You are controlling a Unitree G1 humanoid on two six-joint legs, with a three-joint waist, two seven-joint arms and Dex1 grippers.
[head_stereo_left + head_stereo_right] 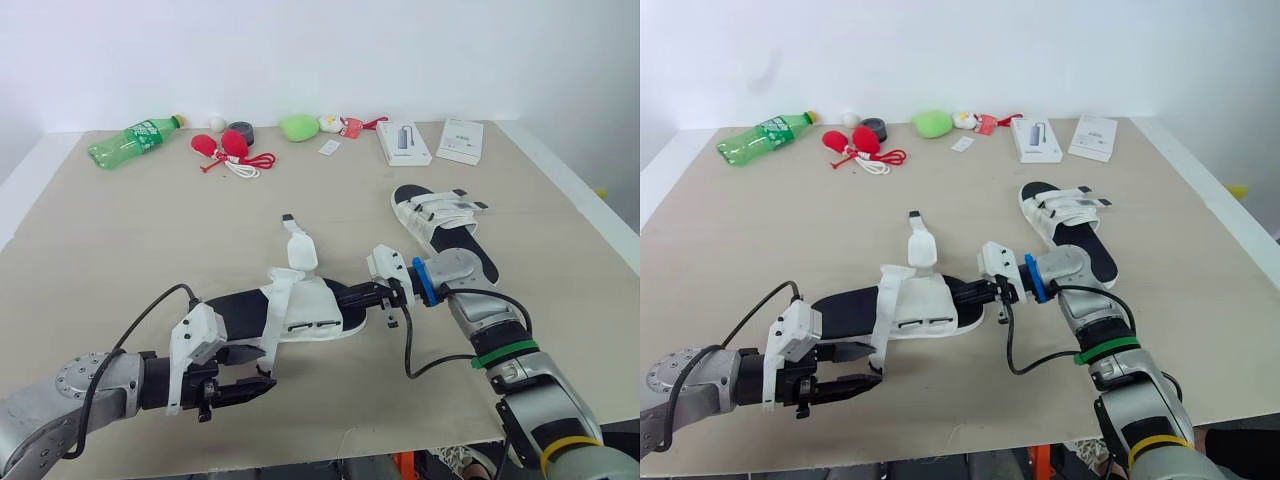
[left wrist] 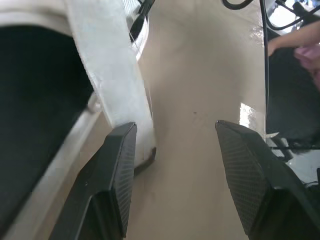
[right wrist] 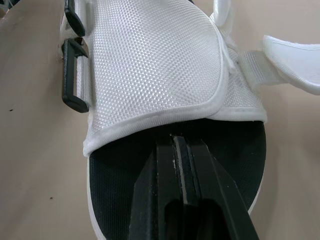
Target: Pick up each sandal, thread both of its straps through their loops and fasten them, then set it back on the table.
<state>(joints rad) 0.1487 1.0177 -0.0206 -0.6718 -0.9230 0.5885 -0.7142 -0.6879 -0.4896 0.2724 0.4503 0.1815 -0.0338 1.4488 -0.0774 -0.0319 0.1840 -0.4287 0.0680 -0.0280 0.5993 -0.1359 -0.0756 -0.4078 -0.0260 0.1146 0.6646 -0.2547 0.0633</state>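
Two sandals lie on the table [image 1: 130, 240], and the nearer sandal [image 1: 300, 310] is the one in hand: it rests flat on its sole between the two arms, with both straps undone. One loose strap [image 1: 298, 248] is flung out on the far side, while the other white strap [image 2: 107, 75] drapes over the near edge down to the tabletop. The black loops [image 3: 75, 75] on the mesh upper stand empty, so threading is not yet done on this one. The right gripper [image 3: 176, 142] has its fingers pressed together and laid on the black footbed, tips tucked at the rim of the upper, most likely to pin the sandal so it cannot slide while the strap is worked. The left gripper [image 2: 172, 130] sits low over the table with jaws apart and nothing between them, one of its fingers [image 2: 122, 150] just beside the draped strap's end, seemingly lined up to pinch it. Farther off, the second sandal [image 1: 445, 235] lies with straps across its upper; whether they are fastened cannot be told.
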